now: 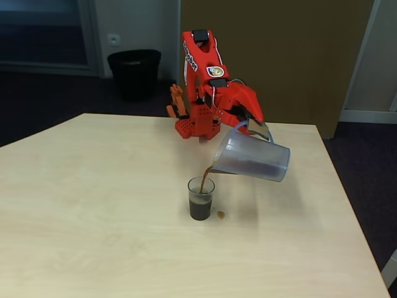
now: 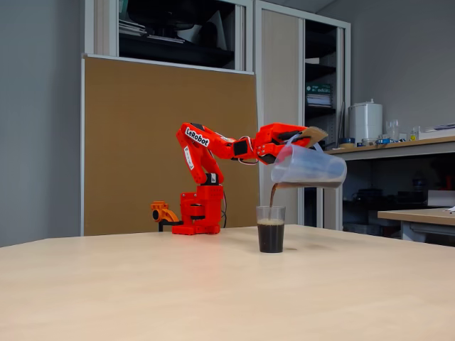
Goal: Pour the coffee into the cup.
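My red gripper [image 1: 255, 126] [image 2: 302, 135] is shut on the handle of a translucent blue-grey jug [image 1: 253, 156] [image 2: 310, 166], held tipped over with its spout low on the left. Dark coffee [image 1: 206, 177] [image 2: 273, 193] runs in a thin stream from the spout into the small clear cup [image 1: 201, 198] [image 2: 271, 229] standing upright on the table just below. The cup is more than half full of dark liquid. More coffee lies along the jug's lower side.
A small brown drop [image 1: 221, 215] lies on the pale wooden table [image 1: 93, 205] just right of the cup. The arm's red base [image 1: 197, 124] stands at the table's far edge. A black bin [image 1: 134, 73] is on the floor behind.
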Controlling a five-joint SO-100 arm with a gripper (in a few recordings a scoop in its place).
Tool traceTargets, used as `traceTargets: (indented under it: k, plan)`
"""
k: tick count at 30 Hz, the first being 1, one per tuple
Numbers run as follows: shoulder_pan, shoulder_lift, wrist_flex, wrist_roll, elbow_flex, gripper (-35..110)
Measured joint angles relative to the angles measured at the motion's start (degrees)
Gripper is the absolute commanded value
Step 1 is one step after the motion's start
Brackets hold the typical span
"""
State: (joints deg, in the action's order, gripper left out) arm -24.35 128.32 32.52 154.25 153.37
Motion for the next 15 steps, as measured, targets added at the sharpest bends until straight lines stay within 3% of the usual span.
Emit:
traceTargets:
  k: [15]
  plan:
    - [0.0, 0.0, 0.0, -1.67, 0.0, 0]
